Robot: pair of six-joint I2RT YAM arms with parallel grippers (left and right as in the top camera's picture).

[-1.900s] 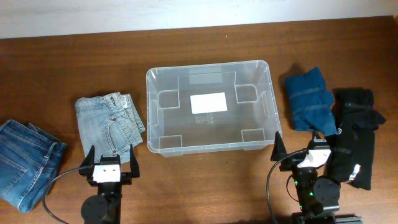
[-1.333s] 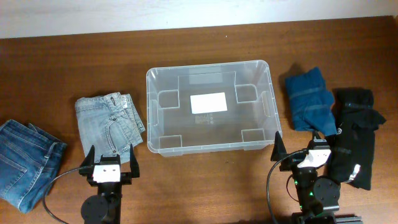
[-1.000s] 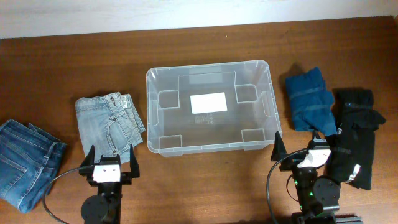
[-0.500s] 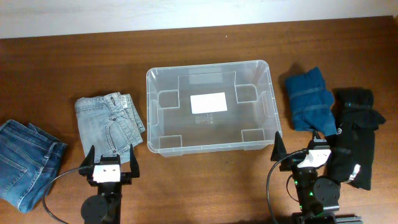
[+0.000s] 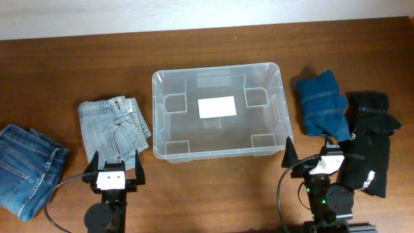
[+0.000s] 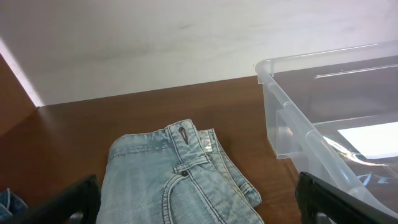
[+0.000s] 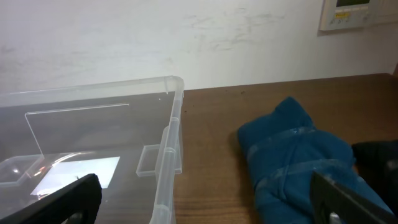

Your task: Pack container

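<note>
Since the container sits empty at mid-table while the left gripper and right gripper hover at the near edge, jaws wide apart on nothing, packing seems unstarted, and the next move calls for grasping the light jeans just left of it.

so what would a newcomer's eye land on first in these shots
The big clear container sits empty in the middle of the table, a white label on its bottom. Folded clothes flank it: light jeans and darker jeans on its left, a blue garment and a black garment on its right.
</note>
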